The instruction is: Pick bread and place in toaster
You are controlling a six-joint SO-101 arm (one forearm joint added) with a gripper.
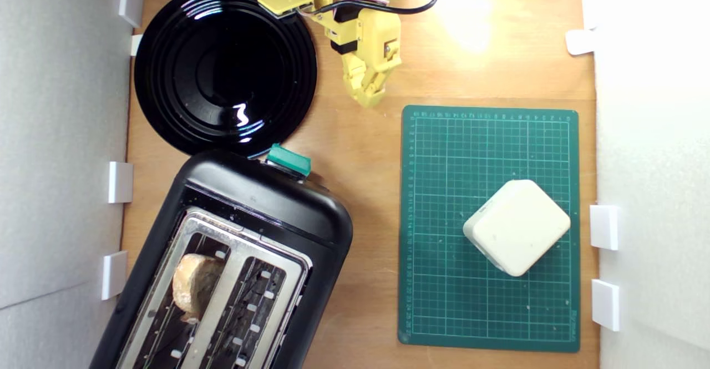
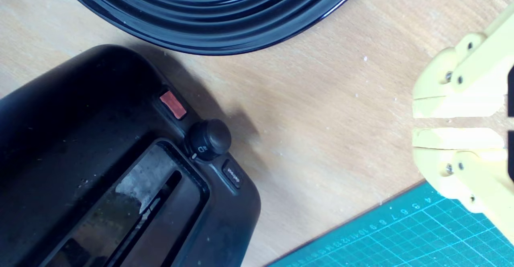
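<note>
The bread stands in the toaster, in the slot nearer the exterior view's left. The hand is closed and empty, its jaws nearly touching, well apart from the bread, over the bare surface between the plate and the mat.

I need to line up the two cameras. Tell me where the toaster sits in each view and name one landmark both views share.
Exterior view: the toaster fills the lower part of the exterior view's left, tilted, with the bread in one slot.
Wrist view: only one black end of the toaster shows, with a round knob; its slots are not clearly seen.
Shared landmark: the black plate, just beyond the toaster.
</note>
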